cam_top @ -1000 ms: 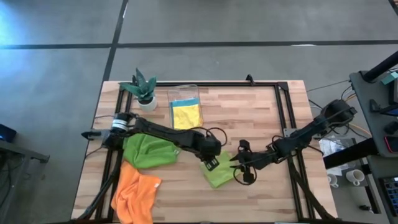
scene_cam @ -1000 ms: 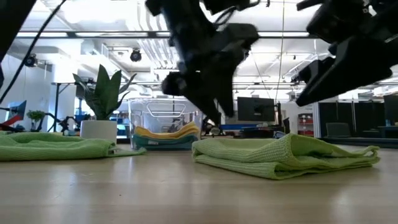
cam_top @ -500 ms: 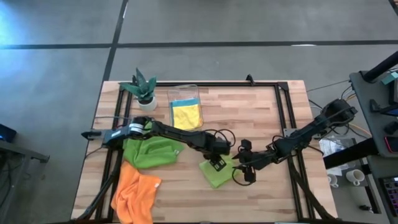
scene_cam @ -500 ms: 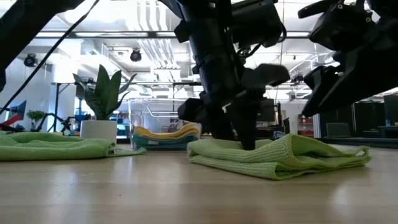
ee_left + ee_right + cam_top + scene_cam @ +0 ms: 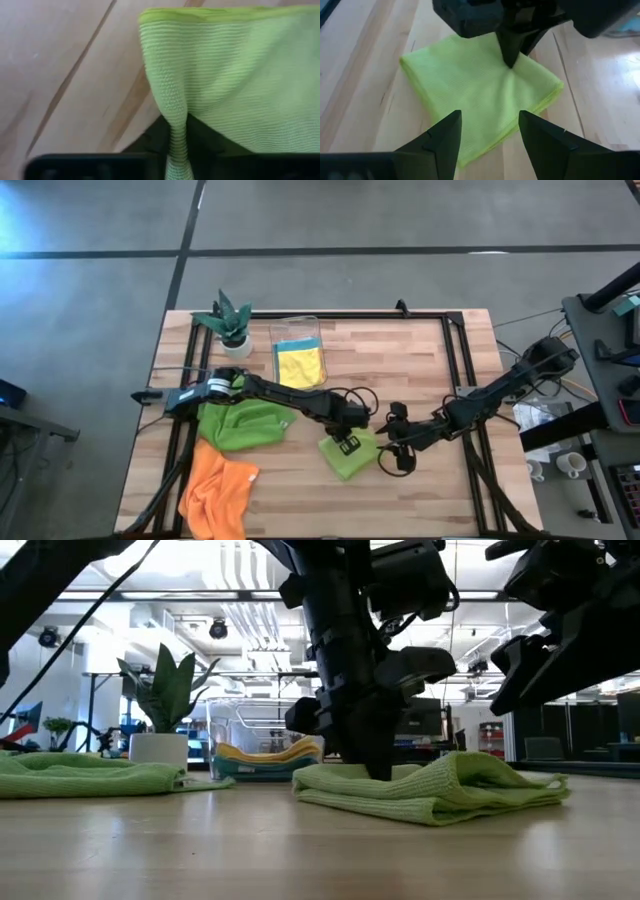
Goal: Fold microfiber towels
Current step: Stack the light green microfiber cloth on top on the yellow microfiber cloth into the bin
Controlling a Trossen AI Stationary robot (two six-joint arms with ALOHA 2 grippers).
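The left gripper [image 5: 347, 442] pinches a ridge of the lime towel [image 5: 352, 455], which lies folded on the table [image 5: 420, 370] near the middle front. The right gripper [image 5: 487, 135] hovers just beside it, fingers [image 5: 443, 137] apart and empty. No writing is legible anywhere.

- The folded towel [image 5: 352, 455] lies mid-desk [image 5: 420, 370], between the left pincer [image 5: 347, 444] and right pincer [image 5: 397, 452].
- Two loose towels [image 5: 240, 425] lie at the desk's left.
- The bin [image 5: 298, 352] sits behind, beside the plant [image 5: 230, 320].
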